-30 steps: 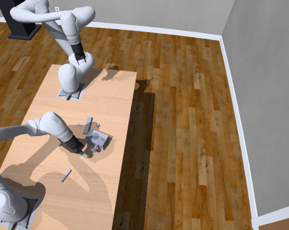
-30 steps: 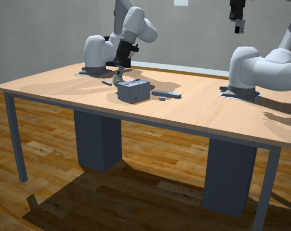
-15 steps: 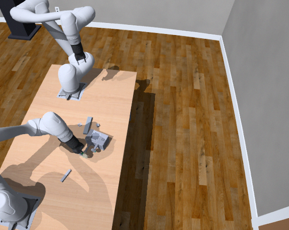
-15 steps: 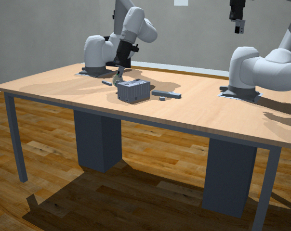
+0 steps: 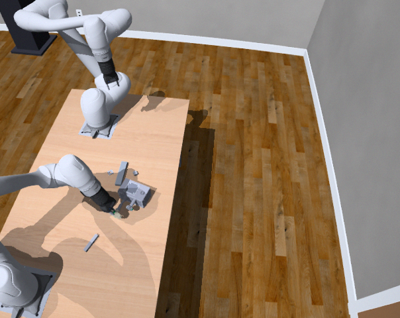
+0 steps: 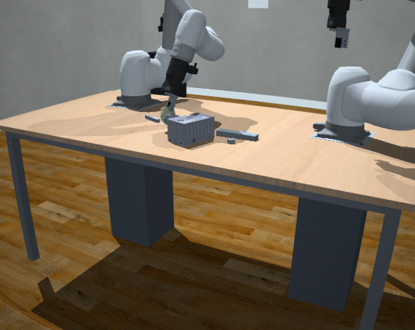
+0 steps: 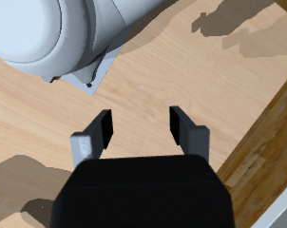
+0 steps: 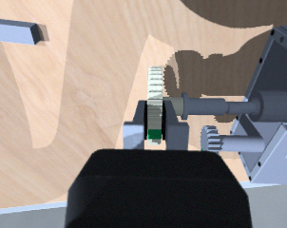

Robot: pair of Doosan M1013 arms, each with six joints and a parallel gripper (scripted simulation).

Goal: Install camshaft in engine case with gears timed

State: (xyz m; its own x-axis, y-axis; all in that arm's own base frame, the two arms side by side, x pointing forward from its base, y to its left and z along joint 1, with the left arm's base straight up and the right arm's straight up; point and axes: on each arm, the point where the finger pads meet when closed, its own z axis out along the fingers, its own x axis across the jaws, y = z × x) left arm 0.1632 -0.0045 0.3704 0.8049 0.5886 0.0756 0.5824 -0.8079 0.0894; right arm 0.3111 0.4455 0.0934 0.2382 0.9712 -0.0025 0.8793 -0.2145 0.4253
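Note:
The grey engine case (image 5: 144, 195) (image 6: 191, 131) (image 8: 272, 161) stands upright. My right gripper (image 5: 114, 212) (image 6: 170, 106) (image 8: 154, 112) is shut on the rim of the camshaft's pale big gear (image 5: 117, 214) (image 6: 166, 113) (image 8: 155, 85), over a green mark. The camshaft's stepped shaft (image 8: 204, 105) points at the case; its far end meets the round front bearing (image 8: 277, 105), depth of entry hidden. The small crank gear (image 5: 129, 207) (image 8: 209, 138) shows a bit of green low down. The big gear stands apart from it, farther from the case. My left gripper (image 5: 113, 85) (image 7: 141, 120) is open and empty, away from the case.
A long grey block (image 5: 122, 172) (image 6: 237, 134) lies beside the case, with a small block (image 5: 135, 173) (image 6: 231, 141) and another small part (image 5: 112, 172) near it. A thin grey bar (image 5: 91, 242) (image 6: 152, 118) (image 8: 12, 31) lies beyond my right gripper, on the side away from the case.

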